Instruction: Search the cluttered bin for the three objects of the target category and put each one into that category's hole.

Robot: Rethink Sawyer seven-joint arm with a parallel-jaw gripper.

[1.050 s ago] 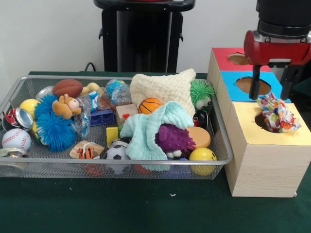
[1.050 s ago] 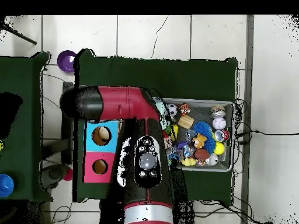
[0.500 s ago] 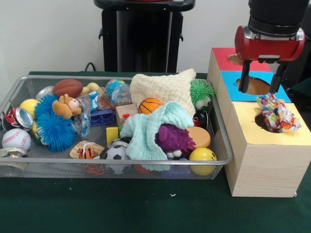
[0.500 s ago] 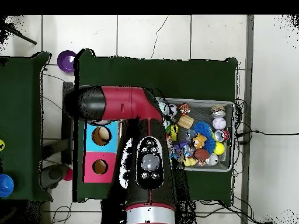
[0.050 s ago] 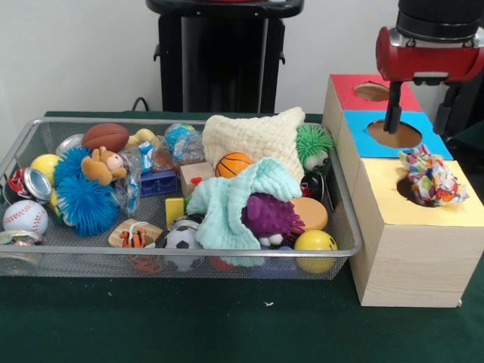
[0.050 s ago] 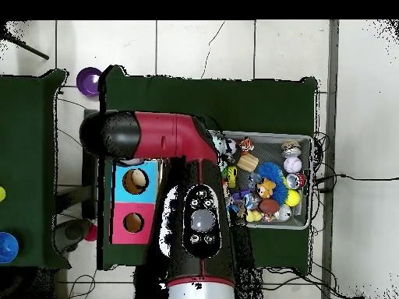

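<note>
A multicoloured patchwork cloth (image 5: 431, 178) lies bunched in the hole of the yellow box top (image 5: 454, 212), half sticking out. My gripper (image 5: 422, 113) hangs above the blue box top (image 5: 355, 128), behind and above that cloth, open and holding nothing. In the wire bin (image 5: 344, 227) a cream knitted cloth (image 5: 253, 136) lies at the back. A mint cloth (image 5: 227, 204) is draped over a purple spiky toy (image 5: 270, 215). In the overhead view the arm (image 6: 195, 210) hides the gripper and the yellow top.
The bin holds several balls, a blue spiky ball (image 5: 83, 198), a teddy (image 5: 102, 165), a green fuzzy toy (image 5: 313, 144) and blocks. The red top (image 5: 352, 85) has its own hole behind the blue one. Overhead, the bin (image 6: 310, 140) lies right of the box (image 6: 132, 202).
The gripper has risen only a little, shifting slightly left and then back right. The cloth stays in the yellow hole. Nothing in the bin has moved.
</note>
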